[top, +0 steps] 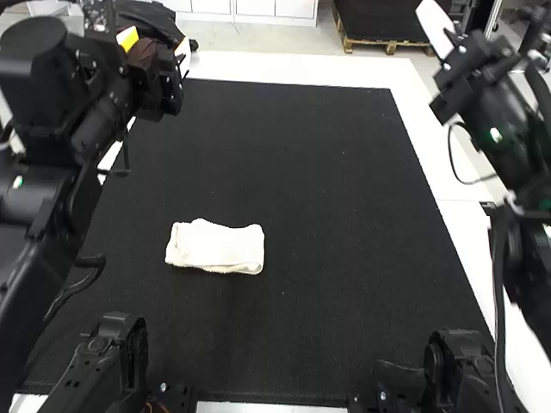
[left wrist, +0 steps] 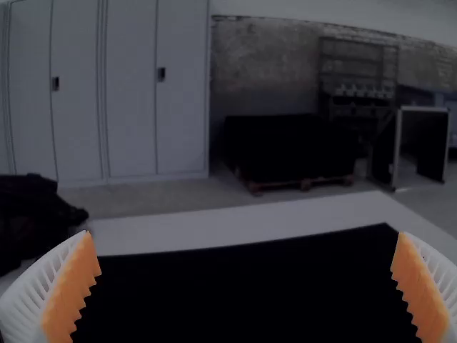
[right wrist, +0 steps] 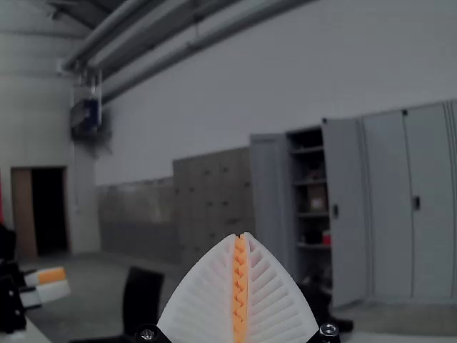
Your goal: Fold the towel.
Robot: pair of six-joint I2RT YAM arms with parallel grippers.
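Black mat (top: 327, 215) is covering most of the white table (top: 422, 129). Towel (top: 214, 248) is lying on it as a compact folded rectangle, left of centre, lower half of frame. Left gripper (top: 157, 41), upper left, is hanging released, fingers wide apart. Right gripper (top: 424, 7), upper right, is moving: clenched, pads meeting.Black mat (top: 327, 215) is covering most of the white table (top: 422, 129). Towel (top: 214, 248) is lying on it, folded into a compact rectangle, left of centre, lower half of frame. Left gripper (top: 157, 41), upper left, is hanging released, fingers wide apart. Right gripper (top: 424, 7), upper right, is pointing up, clenched, pads meeting.

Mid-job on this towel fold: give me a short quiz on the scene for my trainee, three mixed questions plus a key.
1. True or false: the towel is spread out so that it covers the whole black mat.

2. Multiple choice: how does the right claw stand?
A) Wide open
B) Shut
C) Pinching a corner of the towel

3. Fill in one word: the left claw is wide ____.

Key: 1 false; 2 B; 3 open
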